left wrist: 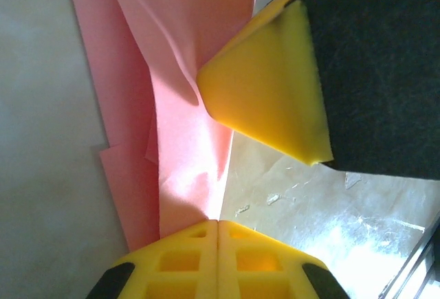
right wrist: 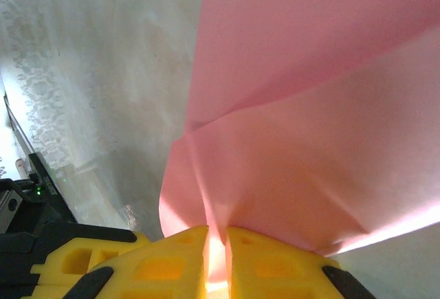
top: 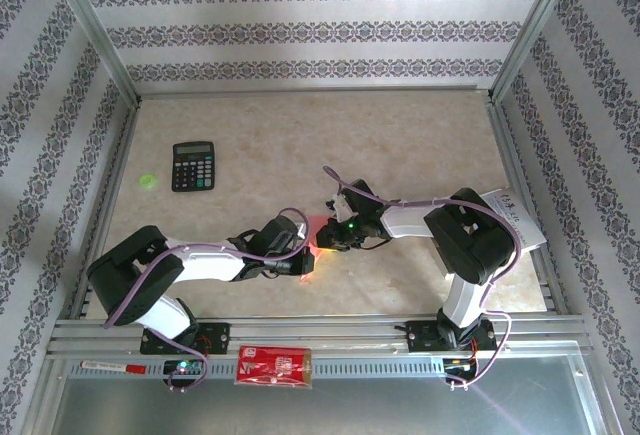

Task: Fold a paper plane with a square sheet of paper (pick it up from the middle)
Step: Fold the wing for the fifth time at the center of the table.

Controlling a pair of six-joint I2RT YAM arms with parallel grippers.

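**Mid-fold, two-wristed work.** The square sheet of paper [top: 312, 247], creased into overlapping pink layers, lies to the right of the calculator [top: 193, 166] and nearer the arm bases, well apart from it, between the two wrists.

Left pincer [left wrist: 218, 225]: fingers together, nipping the end of a raised flap.

Right pincer [right wrist: 217, 230]: fingers part open astride the paper's layers, with a sliver of light glowing between them. One of its yellow pads [left wrist: 268, 100] shows in the left wrist view, touching the flap from the far side.

Judged step: carrying a flap over to set a crease. To do it well:
- The wrists should travel together, so the thin paper neither stretches nor tears.
- The flap's edge should meet the centre line before any pressing.
- The crease is best flattened against the desk [top: 420, 135], with one grasp loosened at a time.
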